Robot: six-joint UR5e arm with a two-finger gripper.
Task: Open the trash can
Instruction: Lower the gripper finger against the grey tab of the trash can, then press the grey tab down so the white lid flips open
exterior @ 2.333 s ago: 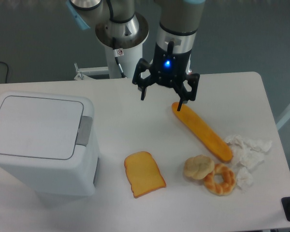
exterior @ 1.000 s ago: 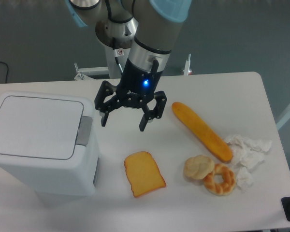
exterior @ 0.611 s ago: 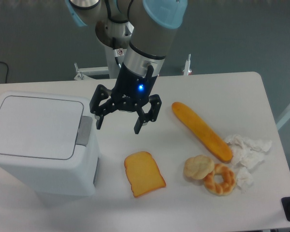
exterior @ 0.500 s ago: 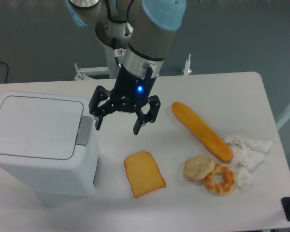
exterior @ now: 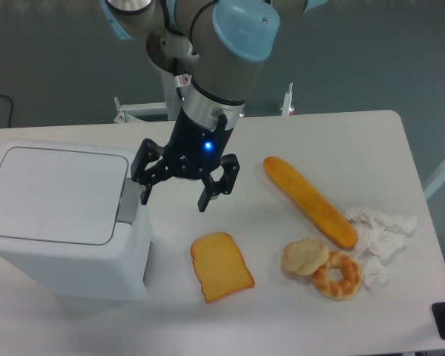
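Now trash can (exterior: 55,215) lid shut, grey tab (exterior: 129,200) facing right.

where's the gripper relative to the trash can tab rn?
The gripper hangs open just right of the trash can, one fingertip close beside the grey push tab at the lid's right edge, with the toast slice below it in the image.

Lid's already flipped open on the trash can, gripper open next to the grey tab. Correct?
Not quite. The camera view shows the trash can lid flat and closed. The rest holds: the gripper is open, beside the grey tab.
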